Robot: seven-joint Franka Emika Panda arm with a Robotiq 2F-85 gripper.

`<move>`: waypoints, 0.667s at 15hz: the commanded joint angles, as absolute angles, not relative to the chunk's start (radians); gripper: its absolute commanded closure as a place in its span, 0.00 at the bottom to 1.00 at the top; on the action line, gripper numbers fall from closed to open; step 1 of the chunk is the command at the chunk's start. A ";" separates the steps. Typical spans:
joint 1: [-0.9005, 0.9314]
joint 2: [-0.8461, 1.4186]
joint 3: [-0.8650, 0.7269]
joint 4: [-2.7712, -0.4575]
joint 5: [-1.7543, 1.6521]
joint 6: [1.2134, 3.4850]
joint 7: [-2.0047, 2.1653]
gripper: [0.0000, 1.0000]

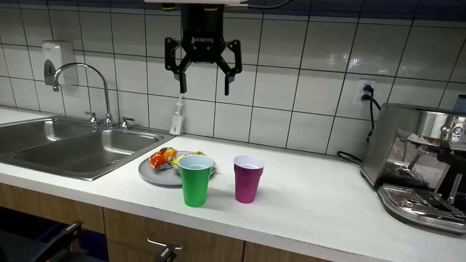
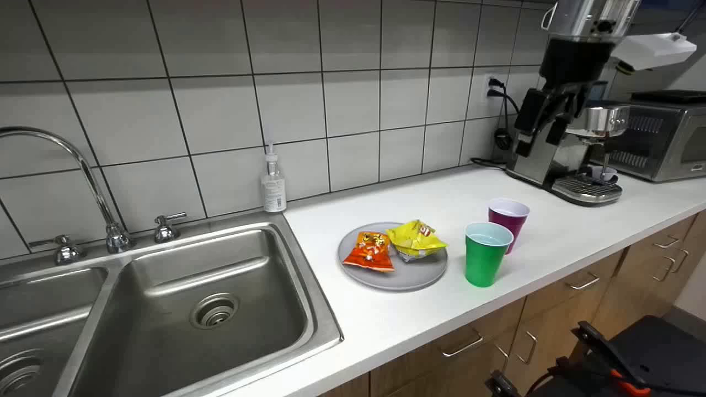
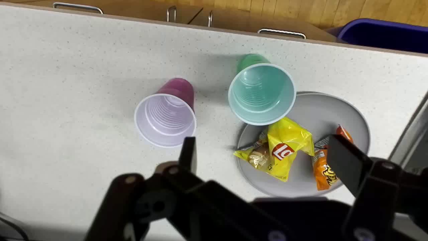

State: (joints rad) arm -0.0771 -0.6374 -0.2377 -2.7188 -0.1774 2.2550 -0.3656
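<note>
My gripper point(image 1: 205, 92) hangs open and empty above counter height; it also shows in an exterior view point(image 2: 540, 140) and in the wrist view point(image 3: 262, 144). It touches nothing. A green cup point(image 1: 195, 185) point(image 2: 485, 262) point(image 3: 260, 95) stands upright on the counter. A magenta cup point(image 1: 247, 185) point(image 2: 506, 223) point(image 3: 167, 122) with a white inside stands upright beside it. A grey plate point(image 1: 156, 178) point(image 2: 397, 284) point(image 3: 321, 103) holds a yellow snack bag point(image 2: 413, 240) point(image 3: 294, 134) and an orange snack bag point(image 1: 158, 158) point(image 2: 369, 253) point(image 3: 322, 174). In the wrist view one finger partly hides the orange bag.
A steel double sink point(image 1: 87, 174) point(image 2: 325, 314) with a faucet point(image 1: 105, 91) lies beside the plate. A pump bottle point(image 1: 176, 122) point(image 2: 274, 193) stands by the tiled wall. A coffee machine point(image 1: 411, 145) stands at the opposite end. A blue bin point(image 3: 384, 35) shows beyond the counter edge.
</note>
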 commanded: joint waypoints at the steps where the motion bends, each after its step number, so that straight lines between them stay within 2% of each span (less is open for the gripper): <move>1: -0.086 -0.636 -0.228 -2.717 -0.170 2.253 -0.371 0.00; 10: -0.079 -0.597 -0.188 -2.715 -0.140 2.267 -0.278 0.00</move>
